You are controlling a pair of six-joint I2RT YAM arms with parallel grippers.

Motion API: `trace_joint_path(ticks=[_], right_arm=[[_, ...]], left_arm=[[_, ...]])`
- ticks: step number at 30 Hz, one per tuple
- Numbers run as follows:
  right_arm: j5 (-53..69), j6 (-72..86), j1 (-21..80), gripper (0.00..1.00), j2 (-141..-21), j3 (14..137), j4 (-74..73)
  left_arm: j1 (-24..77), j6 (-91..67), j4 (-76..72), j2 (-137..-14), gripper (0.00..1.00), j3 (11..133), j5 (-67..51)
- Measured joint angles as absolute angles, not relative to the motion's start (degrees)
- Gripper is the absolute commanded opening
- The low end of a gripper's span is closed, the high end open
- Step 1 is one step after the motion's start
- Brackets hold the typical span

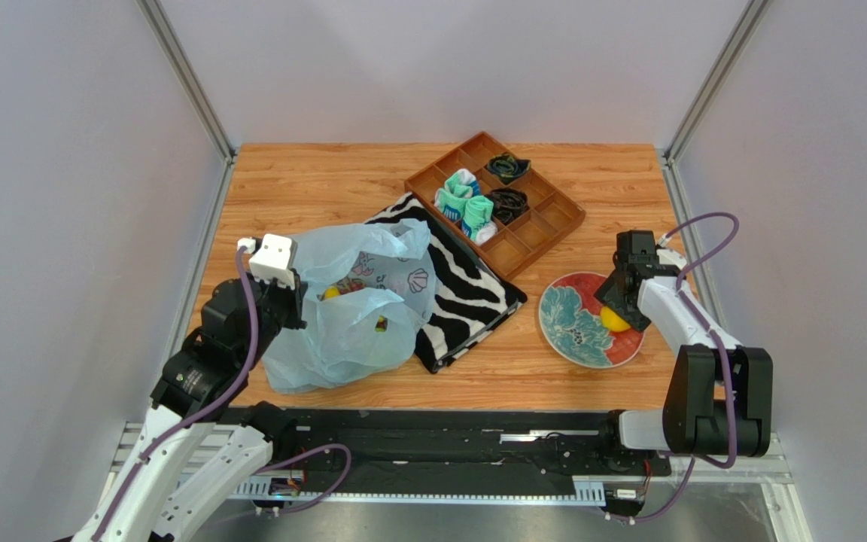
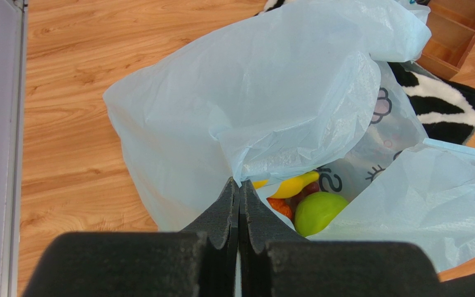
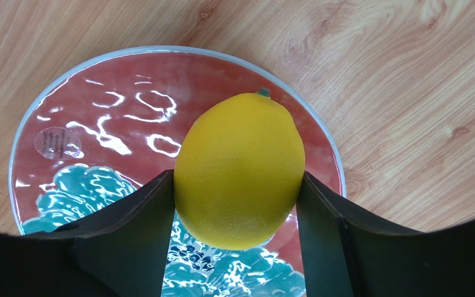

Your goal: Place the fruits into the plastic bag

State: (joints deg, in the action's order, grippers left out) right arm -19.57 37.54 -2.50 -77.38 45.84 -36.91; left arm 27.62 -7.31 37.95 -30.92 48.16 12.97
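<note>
- Between the fingers of my right hand (image 3: 239, 185) sits the lemon (image 3: 240, 154). Both pads are against its flanks, so I read this hand as pinching it.
- Directly beneath that hand is the plate (image 3: 85, 124), and the lemon looks to be resting on it, not yet lifted.
- The step in hand, as I judge it, is taking the lemon. The pads sit across its widest part, which is good. I should firm up before rising, because a rounded skin can squirt out of a loose hold. I should then lift straight up so the plate is not dragged.
- My left hand (image 2: 239, 192) is pressed together on a fold of the plastic bag (image 2: 252, 93), holding its rim up.
- Just beyond those fingertips the mouth gapes. A banana (image 2: 292, 184), a green apple (image 2: 317, 211) and an orange-red thing (image 2: 278, 207) lie inside.
- The carry runs across the worktop (image 1: 325, 181) towards my left hand. I would let go low over that gap, since the upper lip droops over it and leaves a narrow way in.
- Hard to make out:
  - whether the lemon's underside touches the plate;
  - what the orange-red thing is;
  - whatever lies deeper in the bag, which the film hides.
- From above, my right hand covers most of the lemon.
</note>
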Motion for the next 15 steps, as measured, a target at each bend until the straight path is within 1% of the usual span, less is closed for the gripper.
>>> trace_joint_path(ticks=[2, 5, 8, 9, 12, 15], right_arm=[[-19.5, 37.3, -2.5, 0.54, -77.4, 45.9, -36.8], [-19.4, 37.2, -2.5, 0.51, -77.4, 45.9, -36.8], [-19.3, 36.9, -2.5, 0.45, -77.1, 45.9, -36.8], [-18.9, 36.8, -2.5, 0.39, -76.9, 45.9, -36.9], [-17.8, 36.4, -2.5, 0.33, -75.3, 45.9, -36.9], [-15.6, 36.1, -2.6, 0.30, -71.9, 45.9, -37.0]], left_arm=[[27.6, -7.3, 38.0, -30.9, 0.00, 48.2, 13.0], [27.6, -7.3, 38.0, -30.9, 0.00, 48.2, 13.0], [27.6, -7.3, 38.0, -30.9, 0.00, 48.2, 13.0], [27.6, -7.3, 38.0, -30.9, 0.00, 48.2, 13.0], [27.6, -7.3, 38.0, -30.9, 0.00, 48.2, 13.0], [27.6, -7.3, 38.0, -30.9, 0.00, 48.2, 13.0]])
